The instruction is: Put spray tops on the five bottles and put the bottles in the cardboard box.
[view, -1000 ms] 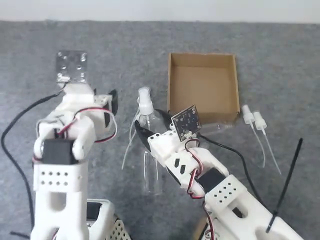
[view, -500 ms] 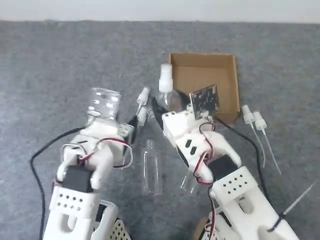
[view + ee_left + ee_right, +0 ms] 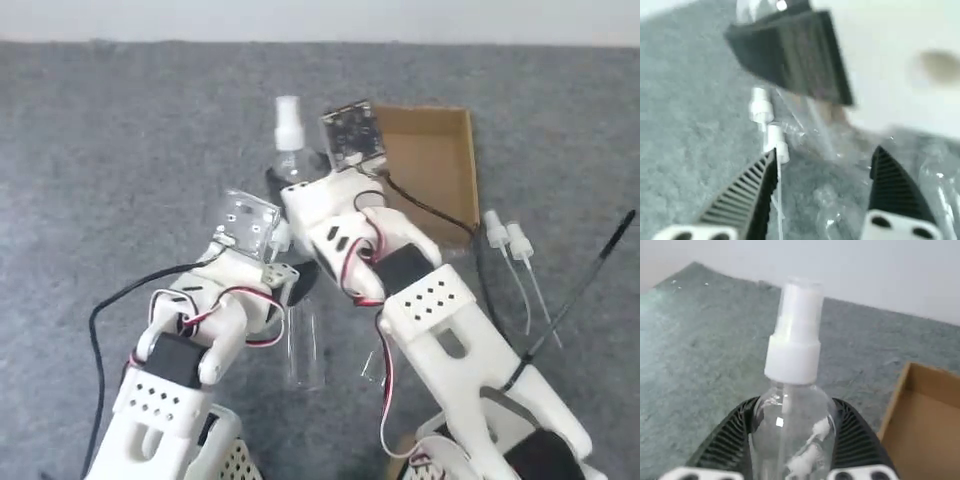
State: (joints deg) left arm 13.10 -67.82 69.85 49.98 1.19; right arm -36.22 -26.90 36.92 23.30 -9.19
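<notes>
My right gripper is shut on a clear bottle that carries a white spray top. In the high view this bottle is held upright in the air just left of the cardboard box. My left gripper stands open low over the mat, with a loose white spray top and clear plastic bottles in front of it. From above, the left gripper sits at the neck end of an uncapped bottle that lies on the mat.
Two loose spray tops with long tubes lie right of the box. Another clear bottle lies partly under the right arm. A black cable crosses the mat at the right. Grey mat spreads out to the left.
The right arm has lifted the capped bottle a little higher and holds it to the left of the box. The left arm has swung in toward the middle.
</notes>
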